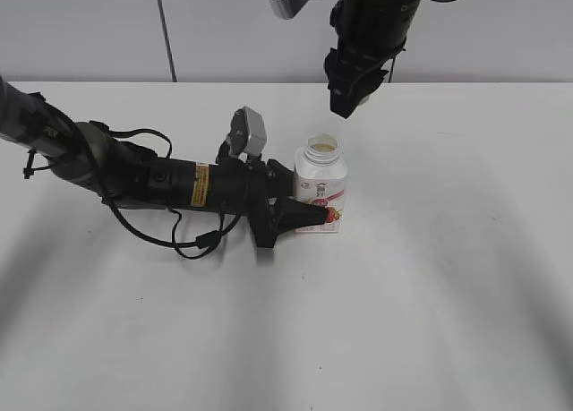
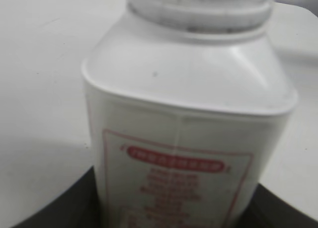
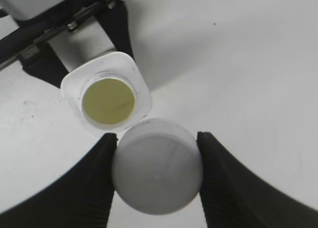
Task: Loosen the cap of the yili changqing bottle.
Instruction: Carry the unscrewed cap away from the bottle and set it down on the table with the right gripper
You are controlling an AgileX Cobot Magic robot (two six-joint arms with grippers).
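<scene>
Above the white surface [image 1: 448,295], the right end effector [image 3: 157,173] is clamping the cap [image 3: 157,168] clear of the yili changqing bottle [image 1: 320,185], which the left end effector [image 1: 309,216] is gripping low, so loosening looks complete and setting the cap down likely follows.

Bottle [image 1: 320,184] upright, open; white cap [image 3: 157,166] off, lifted above.

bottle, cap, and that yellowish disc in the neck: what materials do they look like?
Bottle: likely opaque white plastic, slightly glossy; moulded shoulders and a seam line show.
Cap, held in the right gripper: white plastic, smooth matte top.
Yellowish disc: flat and dull, possibly a foil or paper seal, or the contents; the pictures do not settle it.
</scene>
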